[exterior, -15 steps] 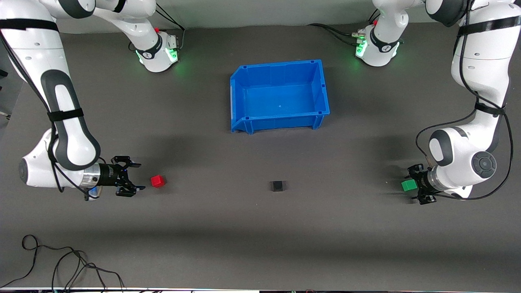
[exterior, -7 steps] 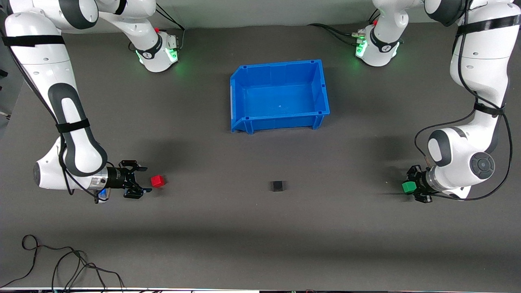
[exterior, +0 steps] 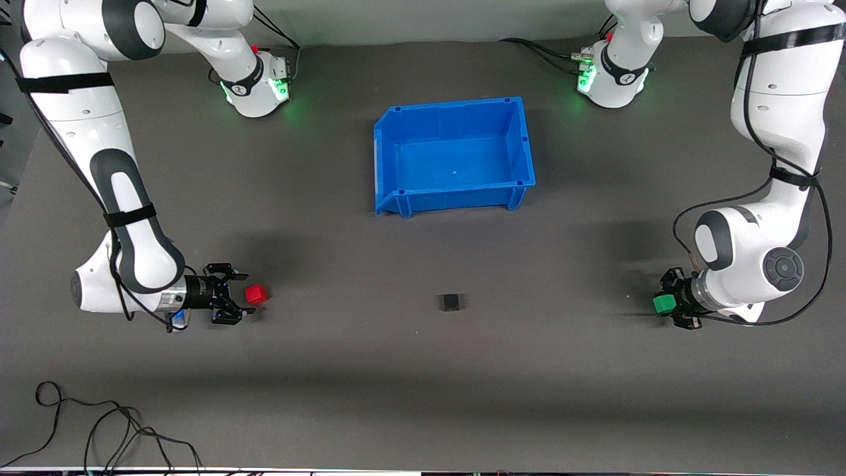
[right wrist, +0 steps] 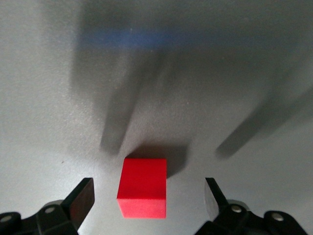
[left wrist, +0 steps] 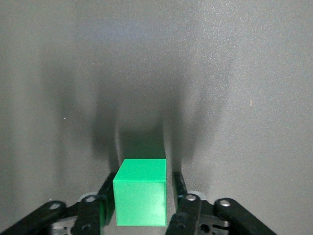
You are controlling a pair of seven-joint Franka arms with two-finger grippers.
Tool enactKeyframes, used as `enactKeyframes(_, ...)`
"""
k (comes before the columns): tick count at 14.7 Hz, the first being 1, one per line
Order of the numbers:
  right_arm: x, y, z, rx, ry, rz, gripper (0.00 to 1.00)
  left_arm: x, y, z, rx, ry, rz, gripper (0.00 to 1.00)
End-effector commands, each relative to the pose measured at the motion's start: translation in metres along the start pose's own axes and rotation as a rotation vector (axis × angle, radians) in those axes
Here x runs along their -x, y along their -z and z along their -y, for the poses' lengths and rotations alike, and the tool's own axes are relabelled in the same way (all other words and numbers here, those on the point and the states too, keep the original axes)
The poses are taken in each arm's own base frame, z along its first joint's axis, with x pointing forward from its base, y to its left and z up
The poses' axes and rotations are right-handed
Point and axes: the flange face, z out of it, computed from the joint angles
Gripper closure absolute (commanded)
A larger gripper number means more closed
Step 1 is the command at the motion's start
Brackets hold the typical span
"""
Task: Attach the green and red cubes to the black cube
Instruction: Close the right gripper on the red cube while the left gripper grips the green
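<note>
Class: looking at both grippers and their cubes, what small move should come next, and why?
Probably the right gripper should ease forward and close: its fingers are open, the red cube only just between their tips. The left gripper is still closing around the green cube.

Right hand low at the right arm's end of the surface, fingers spread, red cube just beside their tips. Left hand part open around green cube. Black cube alone between, nearer the camera than blue bin.
</note>
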Motion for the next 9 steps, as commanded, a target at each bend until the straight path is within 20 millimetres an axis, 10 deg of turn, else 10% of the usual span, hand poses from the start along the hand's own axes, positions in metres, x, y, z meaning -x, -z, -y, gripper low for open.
enactKeyframes(1,-0.001,-0.001,0.009,-0.026,0.015,0.012,0.17,0.001,0.007,0.004,-0.011,0.004,-0.013,0.41)
enactKeyframes(9,0.004,0.005,0.014,-0.03,0.017,0.014,0.73,-0.011,0.007,0.005,-0.017,0.018,-0.022,0.47)
